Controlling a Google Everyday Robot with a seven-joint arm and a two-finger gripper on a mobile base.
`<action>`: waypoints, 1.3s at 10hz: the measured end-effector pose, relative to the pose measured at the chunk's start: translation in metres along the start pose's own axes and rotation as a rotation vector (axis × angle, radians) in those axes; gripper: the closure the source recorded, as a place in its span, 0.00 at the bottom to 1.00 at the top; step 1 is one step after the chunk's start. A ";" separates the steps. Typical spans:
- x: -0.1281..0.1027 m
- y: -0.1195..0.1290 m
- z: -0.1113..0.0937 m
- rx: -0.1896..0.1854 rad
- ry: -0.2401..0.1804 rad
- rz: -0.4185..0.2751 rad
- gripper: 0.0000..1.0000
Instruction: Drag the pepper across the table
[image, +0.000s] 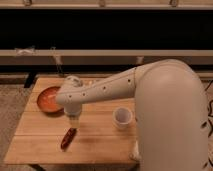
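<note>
The gripper is held pointing down over the left part of the table, with its fingers spread apart and nothing grasped between them. The pepper lies flat on the table, just nearer than the fingertips, in the near-left part of the top. Its length is angled from far right to near left. Whether it is touched by the gripper cannot be told. The orange-red bowl is set farther back, toward the far-left corner, apart from the pepper. A white cup stands upright to the right, near the middle. The pale arm is stretched in from the right above the planks.
</note>
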 end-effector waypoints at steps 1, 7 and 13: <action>-0.003 0.003 0.005 -0.001 0.010 -0.031 0.35; -0.013 0.013 0.055 -0.065 0.049 -0.128 0.35; -0.018 0.016 0.070 -0.132 0.040 -0.120 0.35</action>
